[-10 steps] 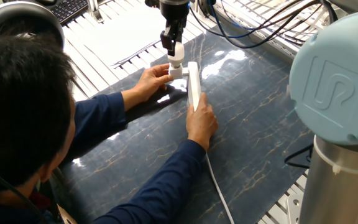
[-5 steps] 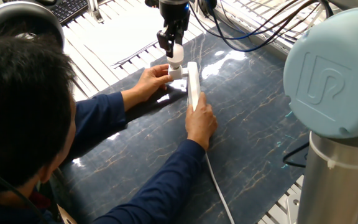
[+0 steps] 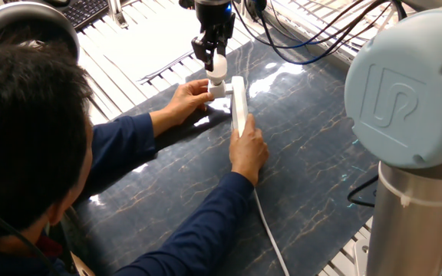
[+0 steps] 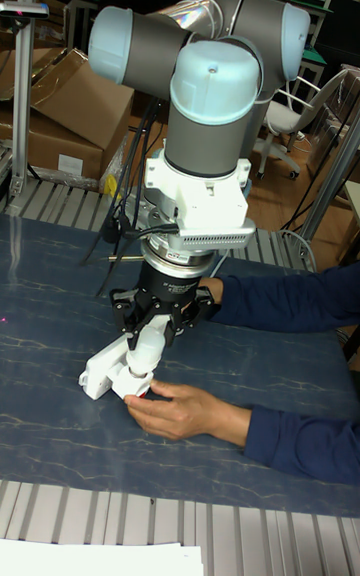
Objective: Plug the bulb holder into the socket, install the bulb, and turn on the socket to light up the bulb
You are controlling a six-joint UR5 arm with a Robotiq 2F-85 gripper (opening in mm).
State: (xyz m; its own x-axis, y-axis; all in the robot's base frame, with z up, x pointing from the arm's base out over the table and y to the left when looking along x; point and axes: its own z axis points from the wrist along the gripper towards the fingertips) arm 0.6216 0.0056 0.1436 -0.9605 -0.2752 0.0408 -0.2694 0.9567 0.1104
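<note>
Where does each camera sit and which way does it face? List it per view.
Fixed view: high behind a seated person's shoulder, facing down the table at the gripper holding the bulb; the arm's elbow joint fills the right.
Tall fixed view: high across the table, facing the arm head-on.
Both show the socket and the person's hands.

Around the socket (image 3: 239, 103) there is little room: a person's hand (image 3: 186, 98) presses in on the bulb holder (image 3: 217, 89) side, another hand (image 3: 249, 151) covers the strip's near end, and the gripper (image 3: 216, 61) with the bulb (image 3: 217, 66) fills the space straight above the holder. The dark mat (image 3: 313, 146) on the far side of the strip lies open. The white cord (image 3: 269, 230) runs across the mat past the person's wrist.
</note>
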